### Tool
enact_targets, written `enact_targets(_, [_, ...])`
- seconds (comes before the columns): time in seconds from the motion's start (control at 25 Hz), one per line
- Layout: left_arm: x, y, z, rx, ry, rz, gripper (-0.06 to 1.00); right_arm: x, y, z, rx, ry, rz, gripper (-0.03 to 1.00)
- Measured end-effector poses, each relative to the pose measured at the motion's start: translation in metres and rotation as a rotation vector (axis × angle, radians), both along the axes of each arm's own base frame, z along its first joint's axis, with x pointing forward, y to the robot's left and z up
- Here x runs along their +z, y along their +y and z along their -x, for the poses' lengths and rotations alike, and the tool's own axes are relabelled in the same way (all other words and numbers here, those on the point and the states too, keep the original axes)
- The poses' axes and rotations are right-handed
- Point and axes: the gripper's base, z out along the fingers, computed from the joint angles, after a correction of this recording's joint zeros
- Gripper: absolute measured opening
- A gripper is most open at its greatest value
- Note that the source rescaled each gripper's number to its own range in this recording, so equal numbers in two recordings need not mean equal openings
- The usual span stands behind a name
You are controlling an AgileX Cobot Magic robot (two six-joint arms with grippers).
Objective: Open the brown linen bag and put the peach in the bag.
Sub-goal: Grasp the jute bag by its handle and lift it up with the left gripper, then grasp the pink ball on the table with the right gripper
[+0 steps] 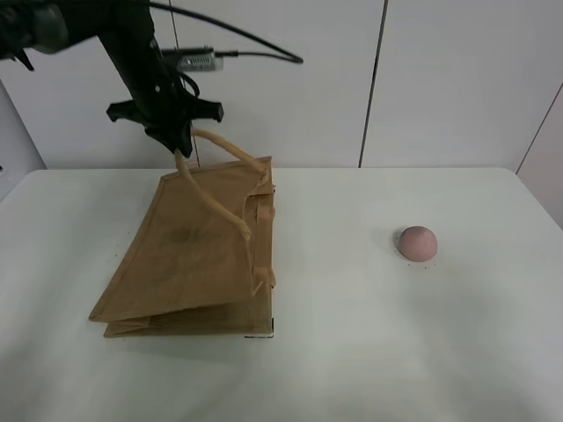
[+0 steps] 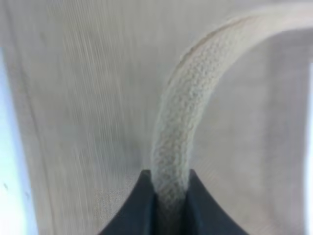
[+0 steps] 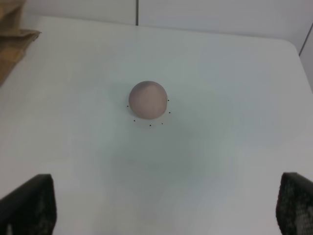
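The brown linen bag lies on the white table at the left, its upper panel raised at the far end. My left gripper is shut on one rolled loop handle and holds it above the bag's far edge. In the left wrist view the handle runs between the dark jaws of the gripper, with bag fabric behind. The peach sits on the table at the right, apart from the bag. In the right wrist view my right gripper is open and empty, with the peach ahead of it.
The white table spreads around both things. A white panelled wall stands behind its far edge. The bag's corner shows in the right wrist view. The right arm does not show in the exterior view.
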Motion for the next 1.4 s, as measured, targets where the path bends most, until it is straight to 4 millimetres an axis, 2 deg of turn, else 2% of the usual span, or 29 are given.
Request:
enact_targets(0.12, [0.043,0.001,0.004,-0.017,-0.127,0.034,0.00,0.000,0.000,0.000,0.000,0.000,-0.001,1.00])
enact_targets(0.28, [0.085,0.004,0.015,-0.026,-0.239,0.072,0.00,0.000,0.000,0.000,0.000,0.000,-0.001,1.00])
enact_targets(0.48, [0.116,0.010,0.035,-0.040,-0.310,0.093,0.00,0.000,0.000,-0.003,0.000,0.017,0.000,1.00])
enact_targets(0.64, [0.125,0.012,0.041,-0.046,-0.333,0.095,0.00,0.008,0.001,-0.029,0.002,0.142,-0.003,1.00])
enact_targets(0.76, [0.126,0.012,0.041,-0.050,-0.335,0.093,0.00,0.026,0.003,-0.065,0.003,0.208,-0.015,1.00])
enact_targets(0.96, [0.126,0.012,0.041,-0.066,-0.338,0.085,0.00,0.039,0.007,-0.151,-0.006,0.346,-0.030,1.00])
enact_targets(1.04, [0.126,0.012,0.041,-0.066,-0.338,0.085,0.00,0.032,0.008,-0.188,-0.008,0.443,-0.028,1.00])
enact_targets(1.16, [0.126,0.012,0.041,-0.067,-0.338,0.085,0.00,0.005,0.010,-0.250,-0.011,0.626,-0.022,1.00])
enact_targets(1.4, [0.126,0.011,0.042,-0.075,-0.333,0.103,0.00,-0.047,0.015,-0.347,-0.005,0.844,-0.012,1.00])
